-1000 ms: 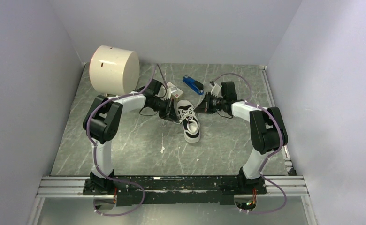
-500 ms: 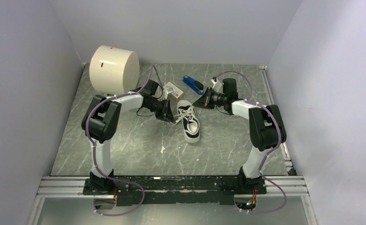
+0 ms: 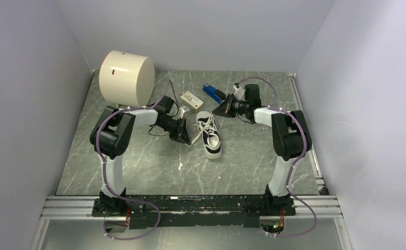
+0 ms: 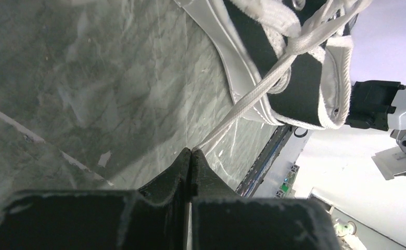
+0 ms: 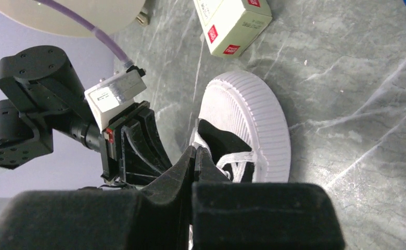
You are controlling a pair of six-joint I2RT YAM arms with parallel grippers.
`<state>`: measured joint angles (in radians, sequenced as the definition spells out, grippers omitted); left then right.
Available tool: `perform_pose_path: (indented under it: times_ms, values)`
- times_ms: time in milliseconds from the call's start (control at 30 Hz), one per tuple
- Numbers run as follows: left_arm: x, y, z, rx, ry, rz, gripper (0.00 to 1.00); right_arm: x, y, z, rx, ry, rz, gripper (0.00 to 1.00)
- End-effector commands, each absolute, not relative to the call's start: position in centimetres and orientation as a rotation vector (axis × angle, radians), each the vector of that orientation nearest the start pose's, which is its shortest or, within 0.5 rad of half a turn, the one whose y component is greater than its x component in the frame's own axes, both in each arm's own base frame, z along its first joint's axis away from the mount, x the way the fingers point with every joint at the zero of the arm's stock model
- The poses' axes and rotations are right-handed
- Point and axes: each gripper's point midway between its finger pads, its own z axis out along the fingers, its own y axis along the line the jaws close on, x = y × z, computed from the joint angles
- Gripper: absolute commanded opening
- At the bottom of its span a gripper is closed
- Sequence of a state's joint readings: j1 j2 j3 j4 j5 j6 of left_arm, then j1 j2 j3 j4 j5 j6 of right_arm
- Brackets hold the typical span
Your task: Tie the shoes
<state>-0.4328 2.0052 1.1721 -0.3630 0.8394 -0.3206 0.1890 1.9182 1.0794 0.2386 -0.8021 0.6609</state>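
Note:
The black-and-white sneaker (image 3: 210, 137) lies mid-table, with its white toe cap toward the back. My left gripper (image 3: 186, 138) sits just left of it, shut on a white lace (image 4: 245, 104) that runs taut from the fingertips (image 4: 191, 151) up to the shoe (image 4: 294, 88). My right gripper (image 3: 218, 111) is by the shoe's toe end and a little to the right. It is shut, with a bit of white lace at its tips (image 5: 196, 149). The toe cap (image 5: 253, 120) and my left gripper (image 5: 138, 140) show beyond it.
A large cream cylinder (image 3: 126, 77) stands at the back left. A white-and-tan box (image 3: 192, 99) lies just behind the shoe and also shows in the right wrist view (image 5: 232, 21). A blue stapler (image 3: 214, 94) lies beside my right gripper. A small white scrap (image 3: 180, 166) lies nearer the front. Walls enclose three sides.
My left gripper has moved left and toward the near edge with its lace. My right gripper has moved back toward the stapler. The two have drawn apart.

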Motion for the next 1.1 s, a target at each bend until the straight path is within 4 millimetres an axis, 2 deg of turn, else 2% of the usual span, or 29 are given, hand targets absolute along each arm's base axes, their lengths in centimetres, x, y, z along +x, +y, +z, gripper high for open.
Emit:
perform_pose_path:
  times_ms: [0, 367, 500, 533, 567, 633, 733, 833, 900, 1067]
  values:
    - [27.0, -27.6, 4.2, 0.456, 2.754, -1.366, 0.05, 42.6, 21.9, 8.9, 0.051, 2.265, 1.285, 0.00]
    - [26.2, -27.1, 4.2, 0.497, 2.757, -1.351, 0.05, 43.7, 20.0, 6.8, 0.040, 2.336, 1.186, 0.00]
    - [26.5, -27.3, 4.3, 0.496, 2.742, -1.365, 0.05, 43.6, 20.3, 6.3, 0.006, 2.366, 1.206, 0.00]
    - [26.8, -27.5, 4.5, 0.493, 2.732, -1.370, 0.05, 43.2, 20.5, 6.3, -0.021, 2.388, 1.229, 0.04]
    - [27.0, -27.7, 4.7, 0.488, 2.722, -1.382, 0.05, 42.5, 20.5, 6.0, -0.052, 2.434, 1.228, 0.14]
    - [27.6, -28.1, 5.1, 0.480, 2.705, -1.396, 0.05, 42.1, 19.0, 6.3, -0.112, 2.472, 1.136, 0.32]
    - [28.4, -28.6, 5.8, 0.484, 2.675, -1.407, 0.05, 40.5, 17.8, 9.4, -0.266, 2.430, 1.076, 0.45]
    - [28.5, -28.8, 5.8, 0.481, 2.673, -1.418, 0.05, 37.8, 19.0, 11.4, -0.443, 2.364, 1.105, 0.48]
    - [28.5, -28.9, 5.8, 0.474, 2.669, -1.437, 0.05, 36.2, 19.8, 11.0, -0.525, 2.343, 1.114, 0.49]
    - [28.5, -28.9, 6.0, 0.476, 2.665, -1.442, 0.05, 35.0, 21.6, 10.2, -0.676, 2.313, 1.172, 0.42]
